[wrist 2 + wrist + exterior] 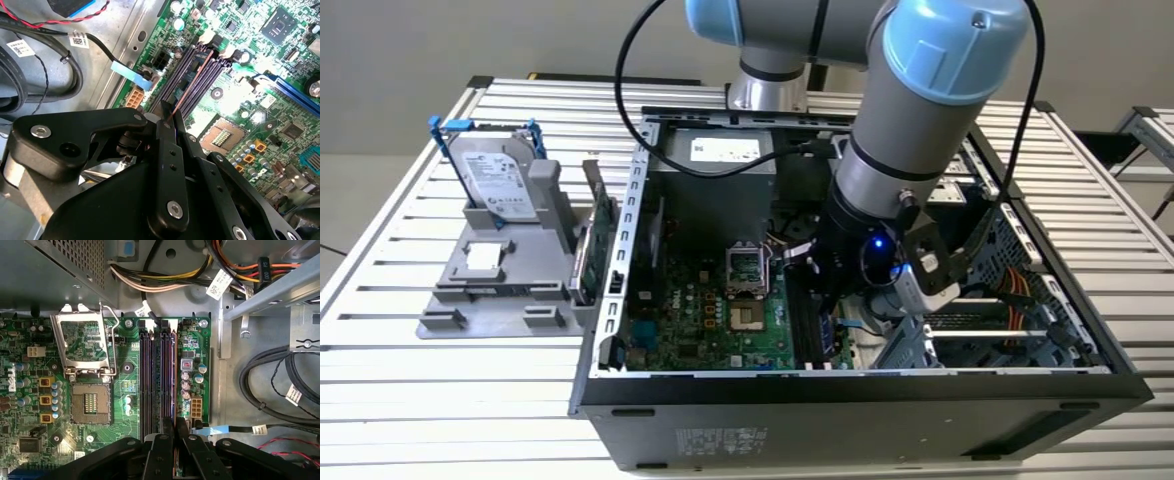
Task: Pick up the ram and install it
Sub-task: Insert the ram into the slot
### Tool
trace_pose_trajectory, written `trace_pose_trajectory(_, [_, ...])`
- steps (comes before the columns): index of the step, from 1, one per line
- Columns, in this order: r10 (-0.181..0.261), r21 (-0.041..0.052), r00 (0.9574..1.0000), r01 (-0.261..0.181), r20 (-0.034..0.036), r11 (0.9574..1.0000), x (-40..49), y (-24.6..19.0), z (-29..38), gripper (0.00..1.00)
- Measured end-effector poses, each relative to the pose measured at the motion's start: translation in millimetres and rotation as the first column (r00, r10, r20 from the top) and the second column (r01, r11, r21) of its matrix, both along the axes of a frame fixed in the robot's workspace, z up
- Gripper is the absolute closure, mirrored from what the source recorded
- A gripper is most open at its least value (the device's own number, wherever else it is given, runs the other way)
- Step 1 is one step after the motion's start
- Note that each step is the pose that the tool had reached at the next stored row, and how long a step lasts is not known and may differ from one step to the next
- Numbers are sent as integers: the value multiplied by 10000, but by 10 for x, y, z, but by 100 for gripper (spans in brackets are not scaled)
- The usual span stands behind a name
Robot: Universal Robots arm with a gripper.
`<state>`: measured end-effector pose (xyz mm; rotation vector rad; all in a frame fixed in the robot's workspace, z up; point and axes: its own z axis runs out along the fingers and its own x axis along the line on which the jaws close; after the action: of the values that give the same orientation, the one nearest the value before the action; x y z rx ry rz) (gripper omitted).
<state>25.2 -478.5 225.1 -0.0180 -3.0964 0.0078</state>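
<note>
With the gripper (167, 117) pinching the ram (192, 82) edge-on over the memory slots (159, 380), slight misalignment could jam it against a slot wall.

The ram (192, 82) shows edge-on in the second wrist view as a thin, reddish-brown line running from the frame's centre toward the upper right, lying along the dark slots on the green board. In the first wrist view it (175, 385) is a narrow vertical strip just right of centre, standing in the rightmost slot, its lower end between the black fingers.
</note>
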Motion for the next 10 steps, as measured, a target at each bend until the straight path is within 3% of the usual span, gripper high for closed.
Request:
trace_pose_trajectory(6, [8, 0, 10000, -8, 2, 10000, 6, -2, -1, 100])
trace_pose_trajectory(10, [9, 1, 10000, -9, 3, 10000, 6, -25, -2, 100])
